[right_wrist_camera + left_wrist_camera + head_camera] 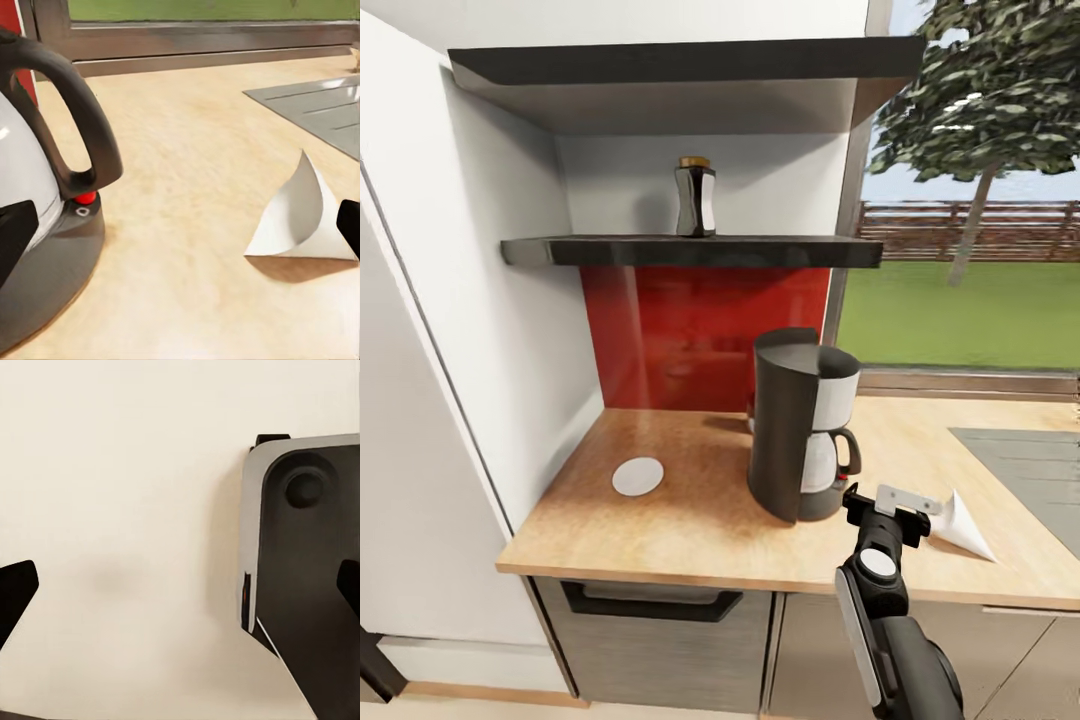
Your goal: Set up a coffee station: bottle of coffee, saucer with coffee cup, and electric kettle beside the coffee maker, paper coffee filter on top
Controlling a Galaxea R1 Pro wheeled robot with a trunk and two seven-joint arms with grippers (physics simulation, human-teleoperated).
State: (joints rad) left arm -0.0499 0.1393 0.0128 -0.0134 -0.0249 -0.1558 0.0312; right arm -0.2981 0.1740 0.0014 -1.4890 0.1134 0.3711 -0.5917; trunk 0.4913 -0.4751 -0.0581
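A white saucer (pixel 638 476) lies alone on the left of the kitchen countertop (pixel 690 540), well apart from the coffee maker (pixel 800 425) standing mid-counter before a red backsplash (pixel 700 330). Above, the bottle of coffee (pixel 696 196) waits on the kitchen shelf (pixel 690 250). To the right of the machine, the robot's right gripper (pixel 892 507) hovers low over the counter, its fingers spread wide and holding nothing, between the carafe's black handle (pixel 79 112) and a folded paper coffee filter (pixel 304 214) lying just beside it. The filter step appears to be in hand: the next move calls for swinging right, closing on the thin paper's raised edge and lifting it to the machine's top. The left gripper (pixel 180 592), seen against a pale surface, is likewise spread and empty.
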